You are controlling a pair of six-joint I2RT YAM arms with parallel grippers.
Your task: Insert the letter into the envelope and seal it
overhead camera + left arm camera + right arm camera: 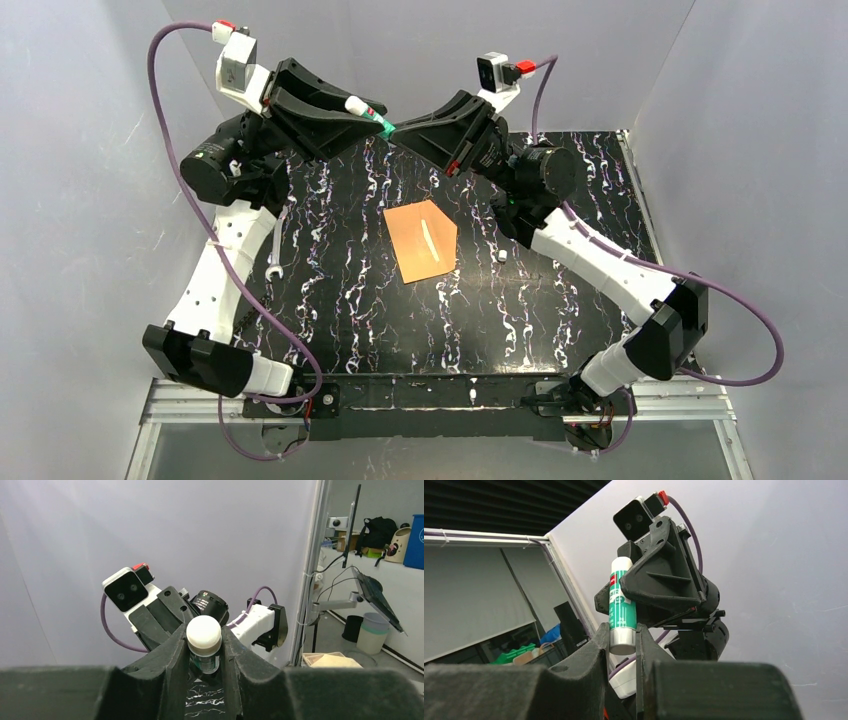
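The orange envelope (413, 250) lies flat in the middle of the table with a pale strip facing up. The letter is not in view. Both grippers are raised above the table's far side and meet tip to tip on a green glue stick (383, 124). My left gripper (368, 113) is shut on its white cap end (204, 633). My right gripper (400, 132) is shut on its white bottom end (622, 641). The stick's green body (619, 607) runs from the right fingers up to the left gripper.
A metal wrench (277, 255) lies on the black marbled table (340, 300) near the left arm. A small white piece (502, 256) lies to the right of the envelope. Grey walls close in the back and both sides.
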